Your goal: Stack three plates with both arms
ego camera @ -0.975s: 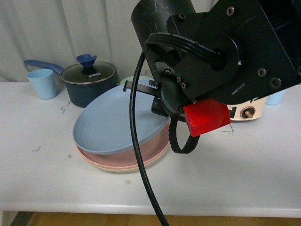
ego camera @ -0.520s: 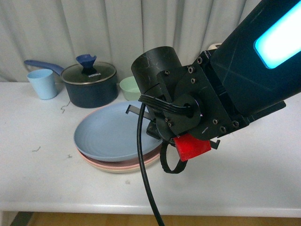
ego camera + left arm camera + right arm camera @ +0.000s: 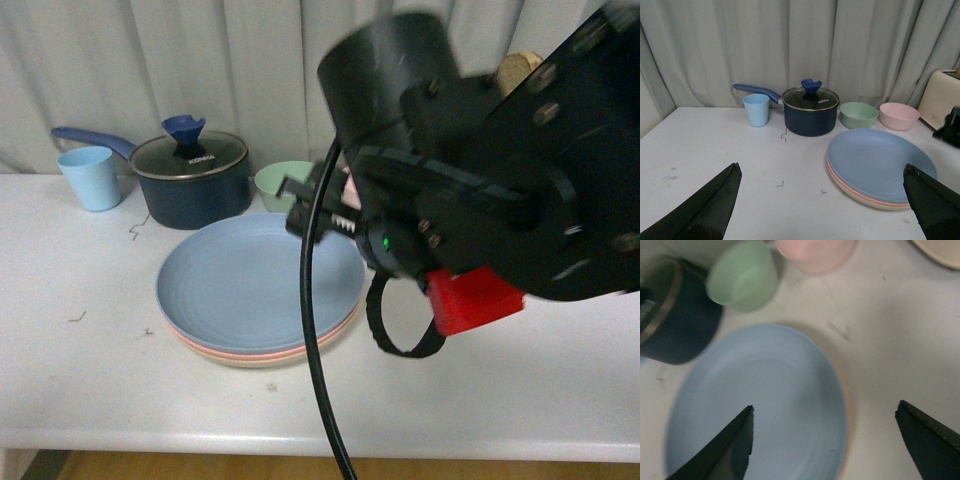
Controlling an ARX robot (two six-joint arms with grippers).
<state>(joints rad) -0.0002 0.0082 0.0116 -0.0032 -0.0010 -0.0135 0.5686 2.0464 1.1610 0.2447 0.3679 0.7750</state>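
The three plates lie stacked flat on the white table: the blue plate (image 3: pixel 240 285) on top, the pink plate (image 3: pixel 262 353) showing as a rim under it, and the beige plate (image 3: pixel 250 362) at the bottom. The same stack appears in the left wrist view as blue plate (image 3: pixel 880 157), pink rim (image 3: pixel 860 196) and beige rim (image 3: pixel 875 205). My right gripper (image 3: pixel 300 208) hangs open above the stack's far right edge, holding nothing; its wrist view shows the blue plate (image 3: pixel 760 405) below the right gripper (image 3: pixel 825 407). My left gripper (image 3: pixel 821 166) is open and empty, left of the stack.
Behind the plates stand a dark blue pot (image 3: pixel 192 175) with a glass lid, a light blue cup (image 3: pixel 90 178), a green bowl (image 3: pixel 283 183) and a pink bowl (image 3: pixel 899 115). A beige toaster (image 3: pixel 940 97) sits at the far right. My right arm fills the right of the front view.
The blue plate, tilted on the stack a second ago, now lies flat on the pink plate. My right arm has let it go but is still close to it.
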